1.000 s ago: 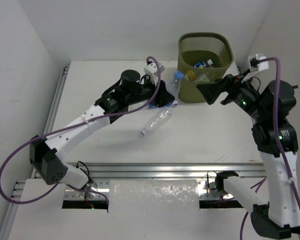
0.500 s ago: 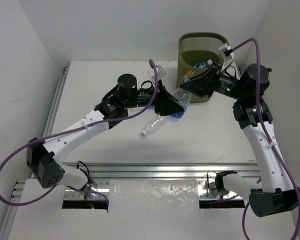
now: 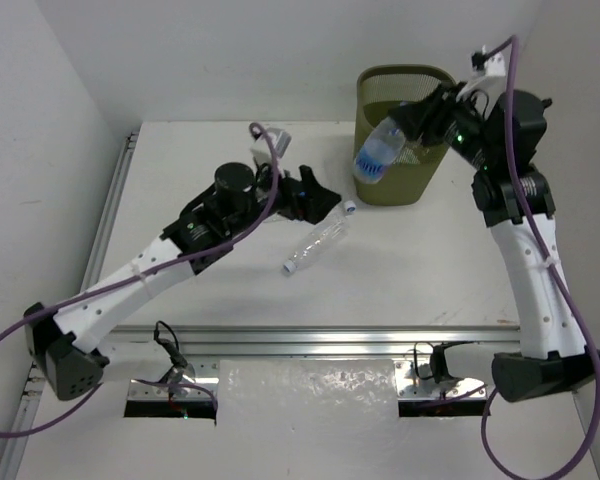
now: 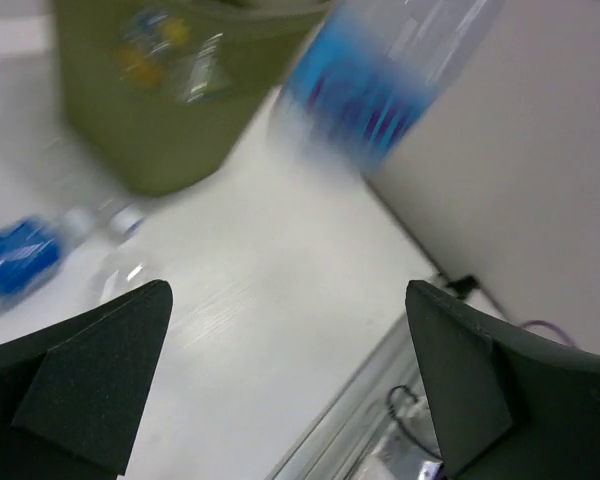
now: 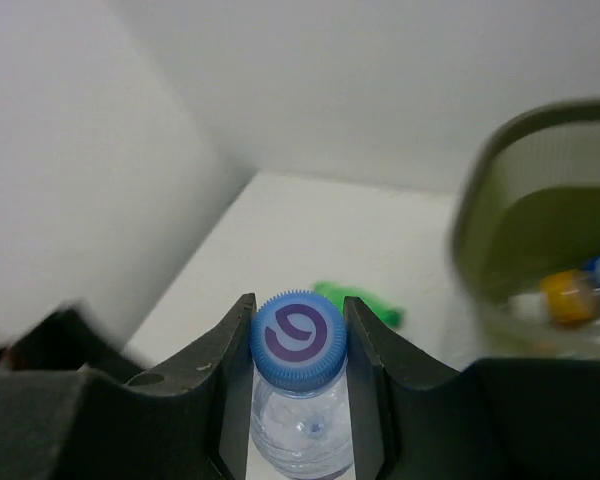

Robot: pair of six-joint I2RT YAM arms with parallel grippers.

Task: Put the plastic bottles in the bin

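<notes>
Two grippers in play, and only one is loaded. Well to the left of the bin (image 3: 398, 188), the left gripper (image 3: 317, 200) hangs high over the desk (image 3: 180, 160), jaws spread wide with nothing between them. Just in front of it, left of the bin and nearer the arm bases, a clear bottle (image 3: 317, 243) lies on its side on the desk, white cap pointing away from the bin. The left wrist view catches a blue-labelled bottle (image 4: 18, 258) down on the desk too, a short way out from the bin's wall (image 4: 150, 120), though it is heavily blurred.

Now to the action: the held bottle (image 3: 378, 155) is up in the air, tilted, base pointing down and left. From overhead it overlaps the bin's left wall, and it is not inside. How high it sits against the rim I cannot tell. The right gripper (image 3: 412, 130) is clamped on its neck. In the wrist view both fingers press the blue cap (image 5: 298, 338) from either side, and the bin's rim (image 5: 480, 210) is off to the right. A green bottle (image 5: 365, 302) lies on the desk left of the bin. Down inside the bin, an orange cap (image 5: 565, 296) and some blue show among the binned bottles.
</notes>
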